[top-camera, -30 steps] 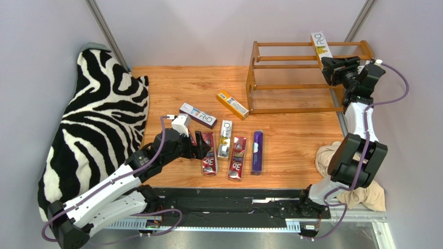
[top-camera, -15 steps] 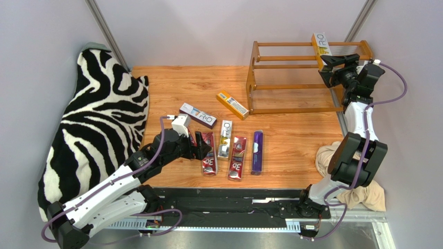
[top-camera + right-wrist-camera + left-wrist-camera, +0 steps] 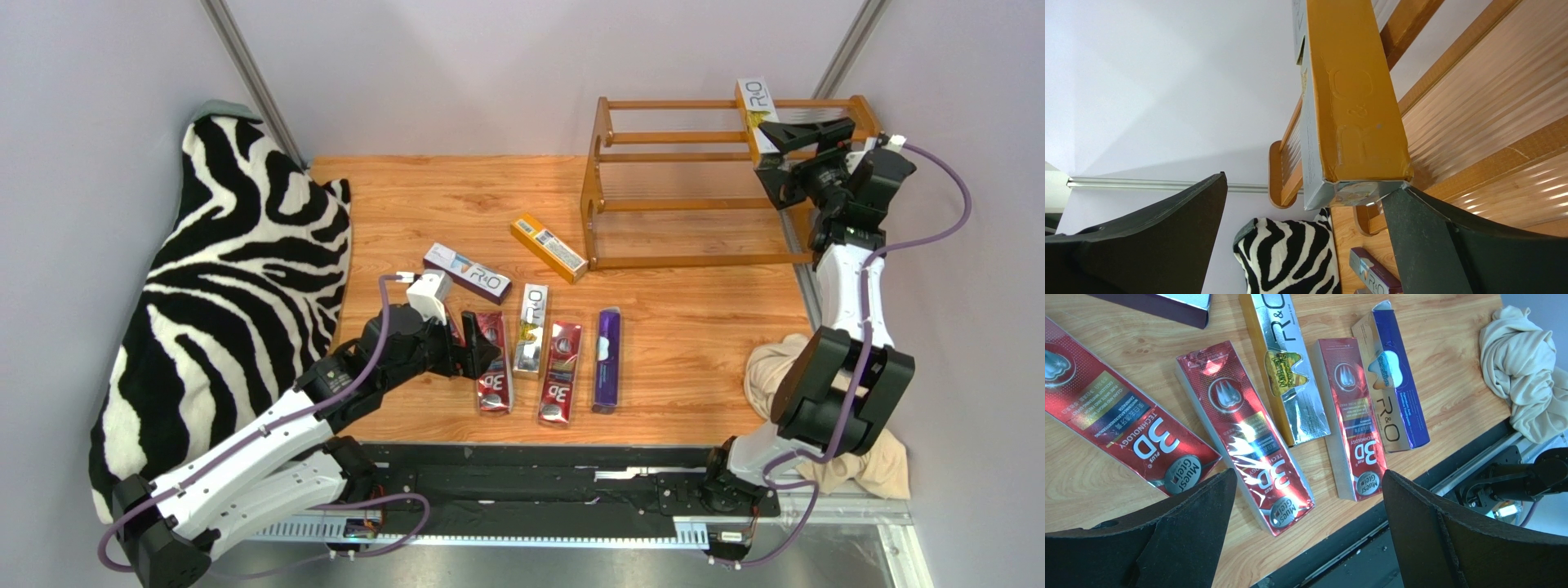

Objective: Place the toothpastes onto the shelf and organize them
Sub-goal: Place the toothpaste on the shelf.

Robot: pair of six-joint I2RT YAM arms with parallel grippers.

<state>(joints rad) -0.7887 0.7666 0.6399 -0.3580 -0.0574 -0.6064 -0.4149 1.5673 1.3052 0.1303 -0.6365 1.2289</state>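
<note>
We log: red carton (image 3: 1109,416), cut by left edge; purple carton (image 3: 1161,304), cut by top edge; orange carton (image 3: 1352,92), likewise cut above.

Both are the same build: the left arm (image 3: 233,459) and right arm (image 3: 856,288) have glossy white link shells with chunky black joint housings, and a purple cable (image 3: 384,321) loops along the outside of each. The left one's got a little white boxy camera block (image 3: 427,294) at the wrist. The fingers (image 3: 1180,545) on the left gripper (image 3: 1308,478) and right gripper (image 3: 1306,184) are matte black wedges with flat angular faces.
</note>
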